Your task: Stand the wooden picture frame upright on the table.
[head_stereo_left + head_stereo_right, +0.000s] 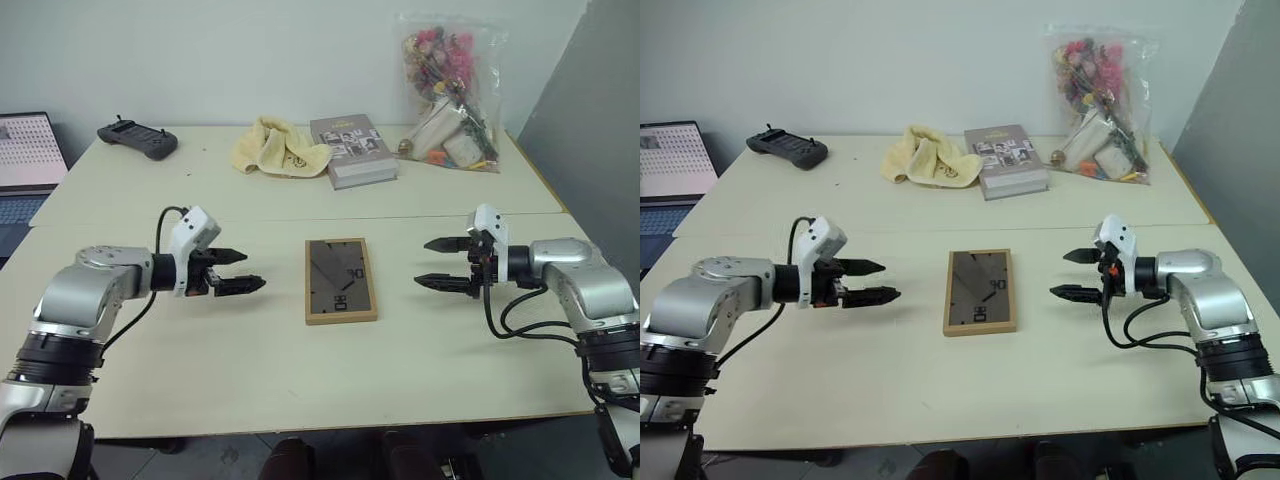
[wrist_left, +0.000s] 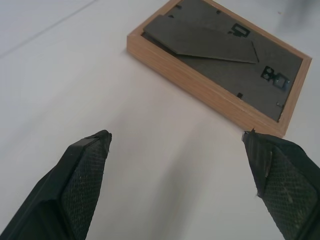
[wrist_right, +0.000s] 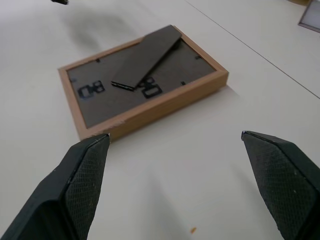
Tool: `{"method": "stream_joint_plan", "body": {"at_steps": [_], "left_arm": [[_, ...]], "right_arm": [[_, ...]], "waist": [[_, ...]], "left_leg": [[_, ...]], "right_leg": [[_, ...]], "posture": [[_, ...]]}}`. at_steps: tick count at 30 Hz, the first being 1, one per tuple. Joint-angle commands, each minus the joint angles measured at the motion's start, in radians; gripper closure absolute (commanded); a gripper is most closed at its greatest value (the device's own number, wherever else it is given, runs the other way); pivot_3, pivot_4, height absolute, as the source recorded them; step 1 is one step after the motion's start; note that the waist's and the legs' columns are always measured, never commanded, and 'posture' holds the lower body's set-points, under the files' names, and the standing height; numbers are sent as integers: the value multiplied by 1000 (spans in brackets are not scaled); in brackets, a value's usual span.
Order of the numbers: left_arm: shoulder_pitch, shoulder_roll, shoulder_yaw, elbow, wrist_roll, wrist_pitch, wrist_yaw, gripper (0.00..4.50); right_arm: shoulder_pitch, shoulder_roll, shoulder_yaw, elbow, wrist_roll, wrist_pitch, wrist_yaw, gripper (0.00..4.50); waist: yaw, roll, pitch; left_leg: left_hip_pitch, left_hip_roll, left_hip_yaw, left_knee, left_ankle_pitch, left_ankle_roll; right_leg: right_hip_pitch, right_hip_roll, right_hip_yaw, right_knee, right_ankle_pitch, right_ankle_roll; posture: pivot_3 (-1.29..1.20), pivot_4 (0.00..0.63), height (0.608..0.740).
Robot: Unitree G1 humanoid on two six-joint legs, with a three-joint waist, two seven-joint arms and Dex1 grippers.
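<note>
The wooden picture frame (image 1: 341,280) lies flat in the middle of the table (image 1: 300,370), dark grey back panel up, its fold-out stand folded flat. My left gripper (image 1: 240,271) hovers to the frame's left, open and empty, pointing at it. On the frame's right, my right gripper (image 1: 440,263) is likewise open and empty, aimed at it. Each stands a short way off the frame. The left wrist view shows the frame (image 2: 220,65) beyond the open fingers (image 2: 82,185). In the right wrist view the frame (image 3: 142,82) lies ahead of the fingers (image 3: 85,180).
Along the back of the table lie a grey book with photos on its cover (image 1: 352,150), a crumpled yellow cloth (image 1: 278,148), a black controller (image 1: 138,139) and a clear bag of mixed items (image 1: 450,95). A laptop (image 1: 28,165) stands at far left. A seam (image 1: 300,218) crosses the tabletop.
</note>
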Motion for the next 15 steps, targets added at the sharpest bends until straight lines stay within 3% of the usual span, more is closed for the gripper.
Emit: {"method": "stream_joint_plan", "body": {"at_steps": [1, 4, 11, 15], "left_arm": [[-29, 15, 33, 13, 4, -39, -36, 0], [-31, 14, 32, 6, 7, -34, -39, 0], [-11, -53, 81, 29, -83, 187, 30, 0], [-29, -80, 129, 45, -209, 410, 18, 0]], "right_arm": [[-24, -8, -22, -37, 25, 22, 1, 31], [-40, -1, -17, -24, 16, 16, -4, 31], [-44, 39, 23, 91, -93, -135, -69, 31], [-58, 71, 47, 156, -130, -208, -72, 31]], "waist": [[1, 0, 0], [0, 0, 0], [-2, 0, 0], [-6, 0, 0]], "left_leg": [[0, 0, 0, 0, 0, 0], [0, 0, 0, 0, 0, 0], [-1, 0, 0, 1, 0, 0], [-1, 0, 0, 1, 0, 0]], "right_leg": [[0, 0, 0, 0, 0, 0], [0, 0, 0, 0, 0, 0], [-1, 0, 0, 1, 0, 0], [-2, 0, 0, 1, 0, 0]], "posture": [[0, 150, 740], [0, 150, 740], [0, 150, 740], [0, 150, 740]]}}
